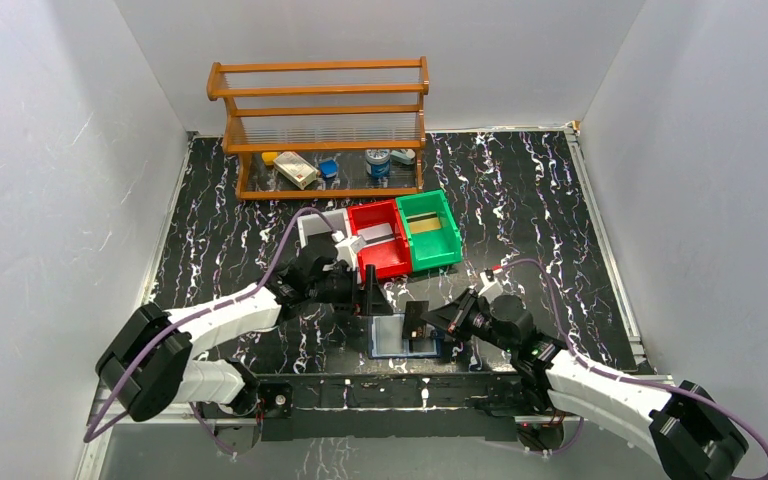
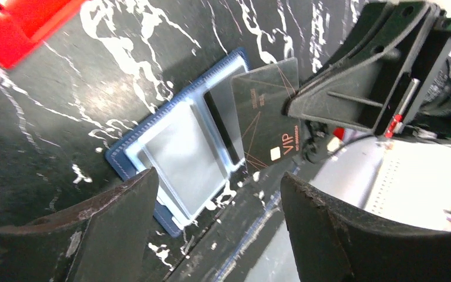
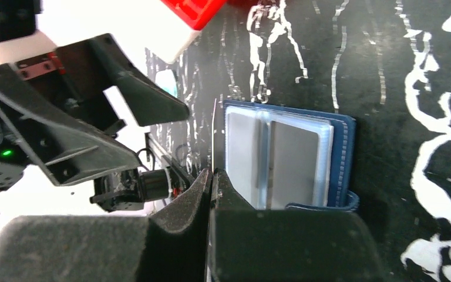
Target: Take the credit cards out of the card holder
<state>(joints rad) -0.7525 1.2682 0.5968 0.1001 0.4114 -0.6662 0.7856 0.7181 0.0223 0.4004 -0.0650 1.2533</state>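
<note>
Beside open card holder (image 2: 182,153), right hand (image 3: 212,176) clamped on black card (image 2: 267,111), left hand (image 2: 217,182) spread wide nearby

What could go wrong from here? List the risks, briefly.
1. The right gripper pinches the card only by its edge; it might slip.
2. The left gripper is open above the holder, so nothing pins it; a bump could push the holder along.
3. The grippers sit close together and could collide.
</note>
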